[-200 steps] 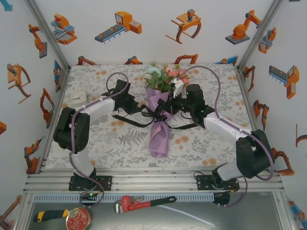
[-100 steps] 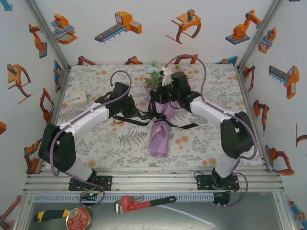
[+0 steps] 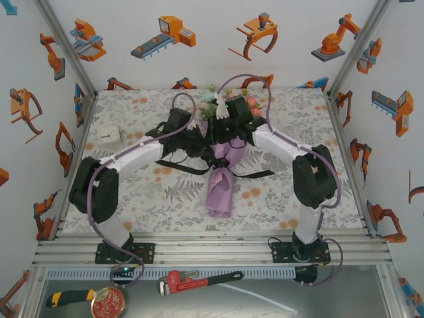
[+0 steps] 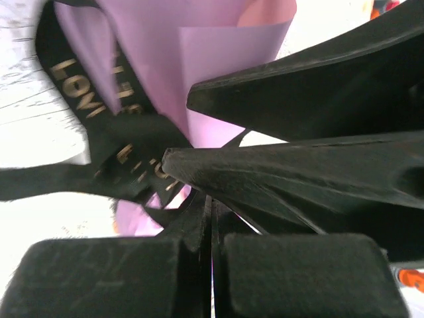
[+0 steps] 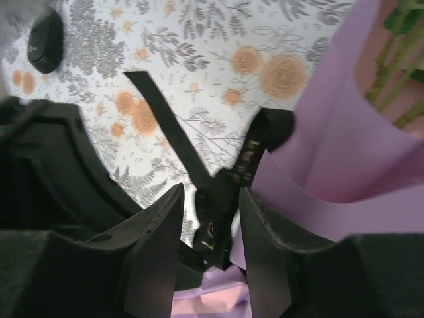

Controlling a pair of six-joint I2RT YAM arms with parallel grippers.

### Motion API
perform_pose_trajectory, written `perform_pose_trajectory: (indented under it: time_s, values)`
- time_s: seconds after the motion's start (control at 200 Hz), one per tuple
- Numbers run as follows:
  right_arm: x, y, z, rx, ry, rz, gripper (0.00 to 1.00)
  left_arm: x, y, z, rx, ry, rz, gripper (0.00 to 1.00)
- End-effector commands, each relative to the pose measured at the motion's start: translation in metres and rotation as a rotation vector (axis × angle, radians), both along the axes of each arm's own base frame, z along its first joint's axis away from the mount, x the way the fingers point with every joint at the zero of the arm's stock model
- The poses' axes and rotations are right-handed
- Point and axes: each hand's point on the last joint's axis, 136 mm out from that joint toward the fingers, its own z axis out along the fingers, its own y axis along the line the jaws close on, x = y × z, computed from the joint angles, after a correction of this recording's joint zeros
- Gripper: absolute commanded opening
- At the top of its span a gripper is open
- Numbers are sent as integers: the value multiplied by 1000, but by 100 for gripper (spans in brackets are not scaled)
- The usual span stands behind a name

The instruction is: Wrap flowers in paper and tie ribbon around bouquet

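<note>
- The lilac paper-wrapped bouquet of pink, cream and blue blooms [image 3: 219,182] is lying mid-table, its blooms pointing away from the arms, with both grippers crowding its neck from either side.
- The left gripper [image 4: 165,162] is clamping shut, seemingly pinching the black lettered fabric ribbon [image 4: 79,99].
- The right gripper [image 5: 211,193] is standing part-open, the ribbon running loose between its fingers.

Top view: right arm [image 3: 278,142] is covering half the flowers [image 3: 213,101] and the spot where the ribbon [image 3: 258,175] is crossing the paper [image 3: 218,189]; lettering is coming out too small. Left wrist: lettering is blurring, paper is running off the top, left pincer [image 4: 209,205] grip on ribbon unclear. Right wrist: stems [image 5: 396,63] are getting cut at the right edge.
</note>
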Motion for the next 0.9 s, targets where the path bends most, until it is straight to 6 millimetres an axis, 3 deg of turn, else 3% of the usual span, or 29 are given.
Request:
perform_pose_trajectory:
  time_s: [0.0, 0.135, 0.285, 0.406, 0.541, 0.721, 0.891]
  values:
    - [-13, 0, 23, 50, 44, 13, 40, 5, -46, 34, -137, -87, -133, 0]
    - [-9, -13, 33, 67, 52, -26, 40, 13, -54, 17, -127, -52, -135, 0]
    - [-13, -44, 48, 81, 43, -93, 40, 15, -47, 8, -74, -54, -112, 0]
    - [-29, -67, 29, 28, 16, -111, 37, 14, -39, 2, -12, -61, -107, 0]
    - [-49, -72, -1, 24, -7, -66, 33, 9, -28, -11, 68, -49, -103, 0]
    - [-64, -58, -13, 74, -90, 76, 35, 1, -16, -22, 124, -32, -100, 0]
    - [-61, -53, -23, 36, -165, 151, 38, -3, -3, -27, 157, -26, -70, 0]
